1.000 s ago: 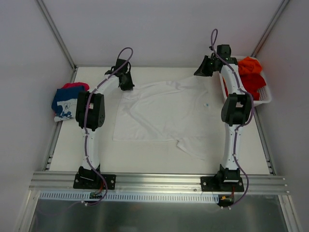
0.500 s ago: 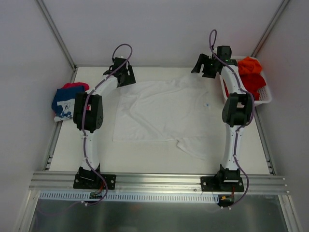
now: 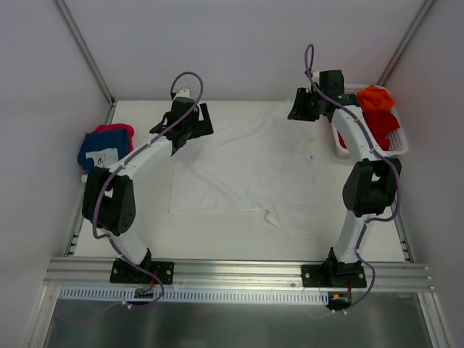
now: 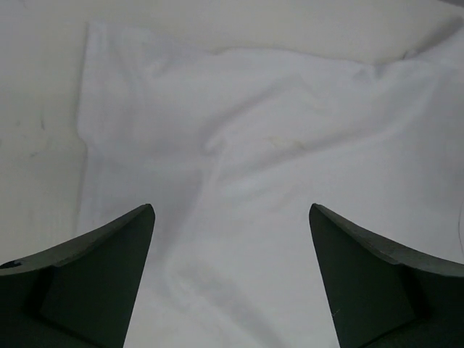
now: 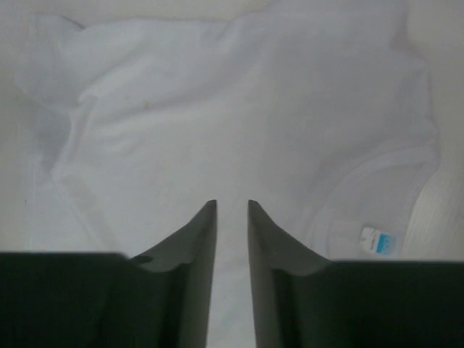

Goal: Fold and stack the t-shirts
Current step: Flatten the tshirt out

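A plain white t-shirt (image 3: 246, 170) lies spread out in the middle of the table, collar label (image 3: 309, 156) facing up. My left gripper (image 3: 194, 125) hovers over its far left part, jaws wide open and empty; its wrist view shows only white cloth (image 4: 275, 145) below the gripper (image 4: 230, 210). My right gripper (image 3: 299, 107) hangs above the far right shoulder. In its own view the gripper (image 5: 232, 204) shows a narrow gap with nothing in it, above the shirt (image 5: 217, 109) and label (image 5: 378, 241). A navy tee (image 3: 98, 154) and a pink-red one (image 3: 112, 130) lie stacked at the left.
A white lattice basket (image 3: 397, 148) at the far right holds an orange tee (image 3: 375, 96) and a red one (image 3: 377, 127). Metal frame rails run along the table's left, right and near edges. The shirt's lower right sleeve (image 3: 293, 221) trails toward the right arm's base.
Both grippers went from shut at the shirt's far edge to open and have lifted off it. The left arm's elbow swung out to the left. The right jaws have narrowed again.
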Tool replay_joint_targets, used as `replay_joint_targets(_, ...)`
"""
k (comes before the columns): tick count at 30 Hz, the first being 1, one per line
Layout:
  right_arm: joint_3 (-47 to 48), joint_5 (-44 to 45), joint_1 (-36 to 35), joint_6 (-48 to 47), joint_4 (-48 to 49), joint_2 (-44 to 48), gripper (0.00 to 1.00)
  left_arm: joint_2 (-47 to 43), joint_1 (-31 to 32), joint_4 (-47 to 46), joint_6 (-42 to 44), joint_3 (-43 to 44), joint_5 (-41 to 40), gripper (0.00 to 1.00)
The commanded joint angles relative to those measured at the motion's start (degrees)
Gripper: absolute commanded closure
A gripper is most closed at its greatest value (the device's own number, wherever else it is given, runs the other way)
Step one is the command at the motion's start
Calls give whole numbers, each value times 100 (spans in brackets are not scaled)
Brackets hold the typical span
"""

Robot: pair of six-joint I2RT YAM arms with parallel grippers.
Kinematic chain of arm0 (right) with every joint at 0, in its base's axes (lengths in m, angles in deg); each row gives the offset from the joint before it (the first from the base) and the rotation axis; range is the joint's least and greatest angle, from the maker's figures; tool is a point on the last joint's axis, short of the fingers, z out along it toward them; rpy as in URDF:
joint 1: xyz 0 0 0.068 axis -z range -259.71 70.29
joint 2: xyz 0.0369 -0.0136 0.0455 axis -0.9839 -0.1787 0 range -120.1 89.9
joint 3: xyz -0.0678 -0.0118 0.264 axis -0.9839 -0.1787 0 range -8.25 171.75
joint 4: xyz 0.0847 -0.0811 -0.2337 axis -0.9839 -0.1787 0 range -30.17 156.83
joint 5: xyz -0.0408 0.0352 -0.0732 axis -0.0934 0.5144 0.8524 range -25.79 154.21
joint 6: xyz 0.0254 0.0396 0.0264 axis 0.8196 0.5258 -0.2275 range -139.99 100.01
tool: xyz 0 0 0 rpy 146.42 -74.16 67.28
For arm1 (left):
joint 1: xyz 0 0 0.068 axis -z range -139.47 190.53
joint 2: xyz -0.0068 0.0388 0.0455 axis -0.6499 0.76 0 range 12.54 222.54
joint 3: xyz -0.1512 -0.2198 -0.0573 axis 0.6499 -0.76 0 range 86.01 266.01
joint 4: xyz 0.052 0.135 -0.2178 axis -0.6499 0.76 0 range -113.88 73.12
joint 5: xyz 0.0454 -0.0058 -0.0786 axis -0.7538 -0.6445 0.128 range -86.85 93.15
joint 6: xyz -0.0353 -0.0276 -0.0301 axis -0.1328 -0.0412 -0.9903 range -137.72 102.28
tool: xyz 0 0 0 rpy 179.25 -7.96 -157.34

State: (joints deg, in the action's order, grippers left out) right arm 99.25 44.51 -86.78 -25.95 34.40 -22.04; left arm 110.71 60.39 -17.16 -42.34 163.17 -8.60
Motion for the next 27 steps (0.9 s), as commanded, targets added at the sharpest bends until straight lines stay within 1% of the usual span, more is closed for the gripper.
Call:
replay_joint_targets(1,-624,749,-259,-187,-317,462,81,-255,290,145,-237,-290,191,15)
replay_joint_targets(2,-712,757,-286,-152,-352,532,92,-159,395,189,-123,-264,60,34)
replay_joint_targets(3,-818,758,-303,-108,-335,568,99,-106,535,337,-17,-246,-89,47)
replay_joint_targets(4,-975,775,-347,-108,-265,577,100,8,554,400,1,-228,-143,62)
replay_joint_targets(5,-1012,862,-365,-108,-221,551,100,70,546,426,-86,-194,-109,100)
replay_joint_targets(7,-943,916,-383,-81,-203,437,100,236,493,488,-148,-141,-30,100)
replay_joint_targets(10,-714,697,-383,6,-290,164,99,535,423,663,-148,175,172,100)
replay_joint_targets(11,-678,670,-383,50,-334,103,100,632,396,794,-209,420,242,100)
replay_joint_targets(12,-635,678,-400,129,-404,-28,100,729,344,1126,-244,544,356,100)
replay_joint_targets(14,-599,722,-409,138,-685,-135,100,967,343,1322,-315,633,594,100)
replay_joint_targets(19,-1116,1065,-611,217,-985,-12,100,783,378,1358,-526,36,612,100)
replay_joint_targets(20,-1370,1117,-637,313,-968,31,100,756,387,1358,-543,-104,708,100)
replay_joint_targets(24,-1864,1267,-848,578,-959,129,100,651,422,1472,-640,-377,963,100)
replay_joint_targets(27,-2258,1285,-971,789,-793,199,100,598,528,1569,-675,-562,728,100)
